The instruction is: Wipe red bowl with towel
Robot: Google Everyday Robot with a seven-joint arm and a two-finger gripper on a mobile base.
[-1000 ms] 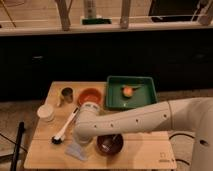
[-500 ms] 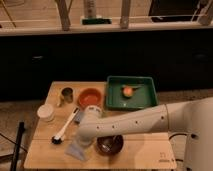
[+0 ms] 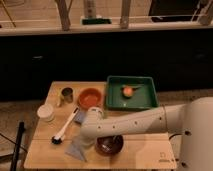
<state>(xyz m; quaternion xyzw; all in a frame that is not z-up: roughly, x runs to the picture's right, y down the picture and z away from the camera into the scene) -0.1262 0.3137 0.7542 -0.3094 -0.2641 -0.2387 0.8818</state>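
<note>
Arm (image 3: 135, 124): wrist lower than half a second ago.
Towel (image 3: 78, 149): flat at the table (image 3: 45, 155) front, unmoved, just left of gripper.
Gripper (image 3: 91, 141): low between towel and dark bowl (image 3: 109, 145), jaws spread, holding nothing.
Hidden: gripper tips, tucked beneath the wrist.

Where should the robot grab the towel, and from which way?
Probably pinch the towel at the corner sticking out beside the arm, coming straight down: it lies flat on the table, so nothing stands up to grab sideways. The gripper hovers over its other side.
</note>
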